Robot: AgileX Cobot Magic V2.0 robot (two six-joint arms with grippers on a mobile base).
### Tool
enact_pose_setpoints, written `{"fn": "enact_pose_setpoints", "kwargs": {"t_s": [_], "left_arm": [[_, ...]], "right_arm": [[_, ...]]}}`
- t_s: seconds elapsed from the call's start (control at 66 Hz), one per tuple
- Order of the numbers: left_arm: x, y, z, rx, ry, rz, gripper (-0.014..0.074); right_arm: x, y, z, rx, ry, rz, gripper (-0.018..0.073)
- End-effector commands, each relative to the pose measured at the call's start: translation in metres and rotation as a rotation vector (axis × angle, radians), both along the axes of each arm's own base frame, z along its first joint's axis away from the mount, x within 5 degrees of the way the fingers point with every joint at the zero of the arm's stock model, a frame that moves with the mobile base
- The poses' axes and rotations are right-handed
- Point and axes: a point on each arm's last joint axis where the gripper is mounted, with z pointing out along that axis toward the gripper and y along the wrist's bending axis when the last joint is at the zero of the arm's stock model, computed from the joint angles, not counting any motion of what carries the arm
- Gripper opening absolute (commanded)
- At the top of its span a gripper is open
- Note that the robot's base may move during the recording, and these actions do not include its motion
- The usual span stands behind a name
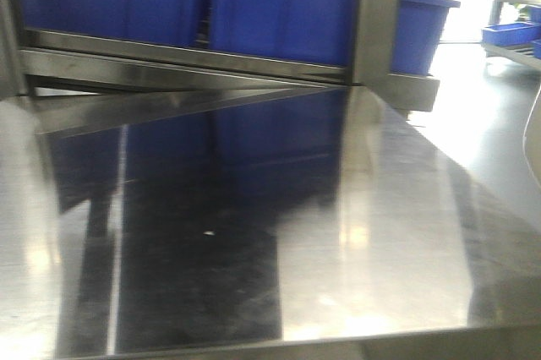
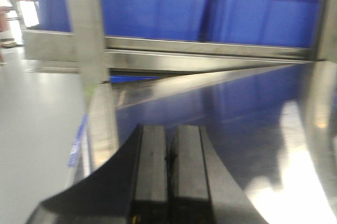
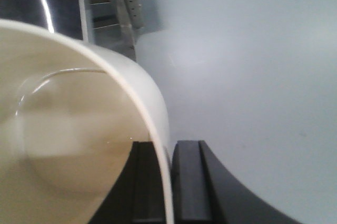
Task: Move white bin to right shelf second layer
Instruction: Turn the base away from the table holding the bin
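**Location.** The cream-white glossy plastic bin (image 3: 79,129) fills the left half of the right wrist view, with its open mouth towards the camera. Grey floor (image 3: 253,66) shows past its rounded corner on the right of the frame, so the bin is judged to be carried clear of any support. Its edge appears at the right of the front view, but not in the left wrist view.

**Grip.** The right gripper (image 3: 167,153) has its jaws closed on the bin's wall at the lower centre of the frame, one black finger inside the rim and one outside. The left gripper (image 2: 169,134) has its jaws closed on nothing, pads together, above the polished stainless steel tabletop (image 1: 254,250).

**Handling.** The bin looks empty, thin-walled and light, so one arm is judged sufficient.
- The glossy plastic is slippery, and a one-sided rim pinch lets the bin swing or twist about the jaws.
- The best hold is a flat stretch of wall, with the rim seated deep between the pads.
- Clamp moderately, because thin plastic flexes.

**Destination.** The roller-fitted shelf level cannot be identified. A steel rack frame (image 3: 126,3) sits at the upper left of the right wrist view. Large blue rectangular plastic crates (image 1: 279,13) line the top of the front view.
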Motion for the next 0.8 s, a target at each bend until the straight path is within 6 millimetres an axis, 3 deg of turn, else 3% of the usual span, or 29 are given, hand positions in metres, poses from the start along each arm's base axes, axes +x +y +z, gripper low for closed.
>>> {"fn": "enact_pose_setpoints", "kwargs": {"t_s": [0.0, 0.788], "left_arm": [[0.0003, 0.0002, -0.0041, -0.017, -0.059, 0.001, 0.0085], [0.0003, 0.0002, -0.0041, -0.017, -0.059, 0.001, 0.0085]], "right_arm": [[0.0032, -0.0005, 0.0147, -0.011, -0.102, 0.002, 0.0049], [0.0032, -0.0005, 0.0147, -0.011, -0.102, 0.002, 0.0049]]}}
